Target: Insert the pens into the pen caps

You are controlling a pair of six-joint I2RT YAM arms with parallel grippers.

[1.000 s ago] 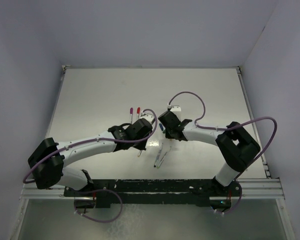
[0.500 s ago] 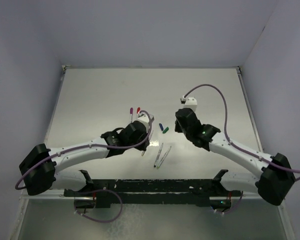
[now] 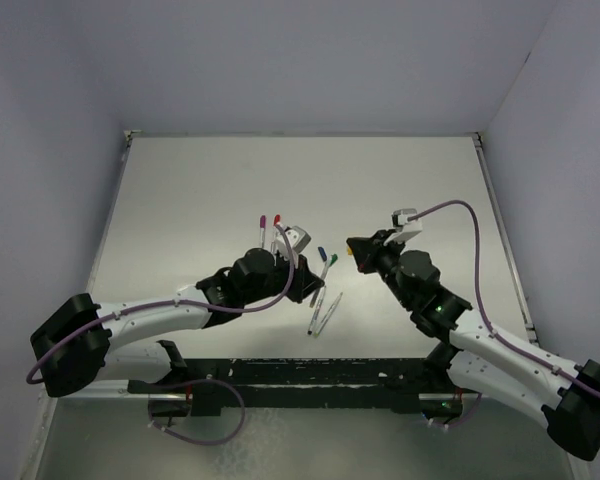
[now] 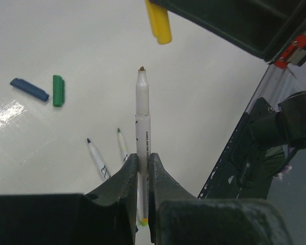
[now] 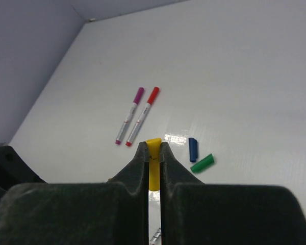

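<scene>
Now: left gripper [image 4: 143, 162] holding pen [image 4: 142, 113] in air, jaws pinching low on barrel. Meanwhile right gripper [image 5: 152, 151], jaws pinching yellow cap [image 5: 153, 144], hovering just beyond pen tip, above counter [image 5: 234, 76]. Both probably handling light, stiff, slick (gripping barrel low, leaving tip free). Versus second ago: right arm swinging back off loose caps [image 5: 193, 149], turning toward pen.

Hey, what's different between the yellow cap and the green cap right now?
The yellow cap is pinched in the right gripper, off the table; the green cap lies flat on it beside the blue cap. The yellow cap is near the tip of the pen in the left gripper; the green cap is not. Both are short caps with no pen inside.
</scene>
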